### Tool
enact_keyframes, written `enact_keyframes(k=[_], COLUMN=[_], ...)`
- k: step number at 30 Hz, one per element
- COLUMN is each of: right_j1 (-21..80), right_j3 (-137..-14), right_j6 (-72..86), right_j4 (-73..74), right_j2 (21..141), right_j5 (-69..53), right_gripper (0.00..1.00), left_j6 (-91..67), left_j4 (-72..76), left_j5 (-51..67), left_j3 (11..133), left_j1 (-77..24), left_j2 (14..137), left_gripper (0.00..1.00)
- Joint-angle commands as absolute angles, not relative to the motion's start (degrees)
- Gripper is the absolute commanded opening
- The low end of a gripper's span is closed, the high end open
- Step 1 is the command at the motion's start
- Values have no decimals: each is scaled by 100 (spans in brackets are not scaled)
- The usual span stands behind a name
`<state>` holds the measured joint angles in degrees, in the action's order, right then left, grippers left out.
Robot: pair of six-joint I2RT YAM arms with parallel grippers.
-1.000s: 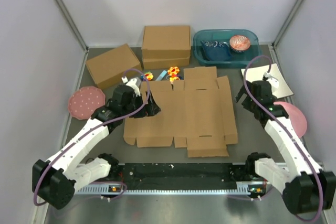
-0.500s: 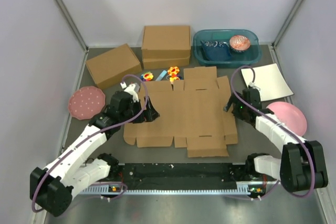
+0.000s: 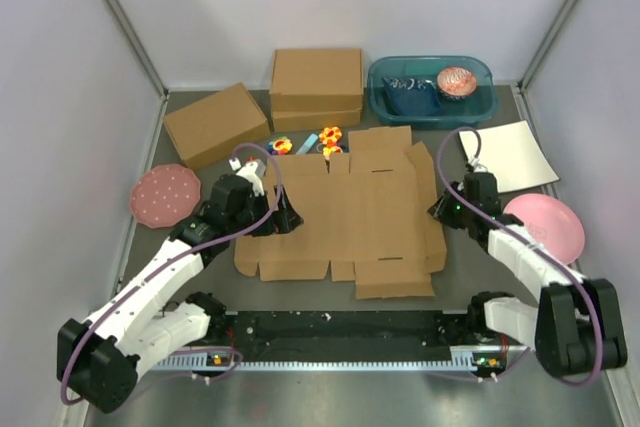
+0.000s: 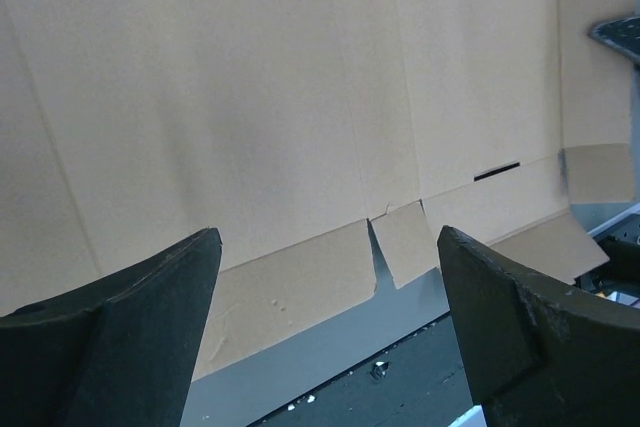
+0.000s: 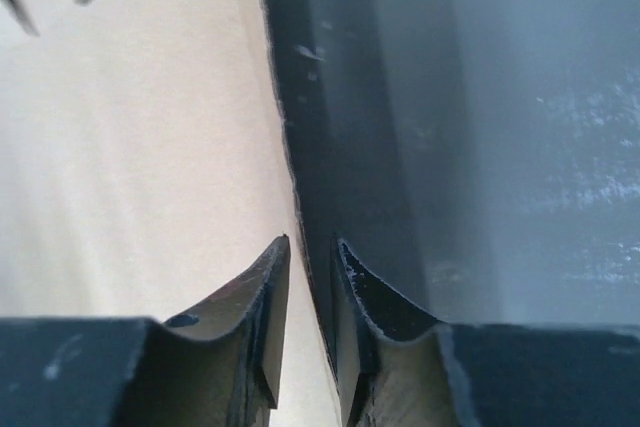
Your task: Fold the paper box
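The paper box lies spread out as a flat die-cut sheet in the middle of the table, with its flaps and tabs unfolded. Only its right-hand flap tips up a little along the outer edge.

My left hand hangs over the left part of the sheet, near its far-left corner. In the left wrist view its fingers stand wide apart with nothing between them. Below them I see plain cardboard, with a short slot and a notched tab near the sheet's edge.

My right hand sits at the right edge of the sheet. In the right wrist view the two fingers are drawn almost together. The thin edge of the cardboard runs straight into the narrow gap between them, so I read it as pinched on that flap's edge.

Beyond the sheet, a smaller brown box sits at an angle at the far left. A taller brown box stands beside it, and a teal tub is to the right of that. A few small colourful items lie just behind the sheet. A speckled pink plate is by the left arm, and a plain pink plate and a white sheet are by the right arm.
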<state>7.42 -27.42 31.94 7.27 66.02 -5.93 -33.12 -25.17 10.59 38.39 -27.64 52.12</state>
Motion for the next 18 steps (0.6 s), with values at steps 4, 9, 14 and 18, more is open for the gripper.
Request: enact_keyframes(k=[4,9,14,18], right_j1=[764,1063,1292,1467], right_j3=[-2952,-3374,-4103,-4796], right_j6=[3015,2734,2373,2364], right_j4=[826,1439,1889,1986], right_j2=[5389,4993,4747,4606], right_j5=[-1195,-1546,-2282,-2856], right_gripper=[2,0,0,0], left_j6=[-3349,-3323,-3261,-3331], left_j4=[-2496,-2549,-2514,-2408], left_j5=[940,765,326,-243], left_j3=[4069,4253,4570,4754], left_j1=[-2769,-2769,-2769,-2769], left_j2=[5194,5124,4957,4790], left_gripper=[95,95,96,96])
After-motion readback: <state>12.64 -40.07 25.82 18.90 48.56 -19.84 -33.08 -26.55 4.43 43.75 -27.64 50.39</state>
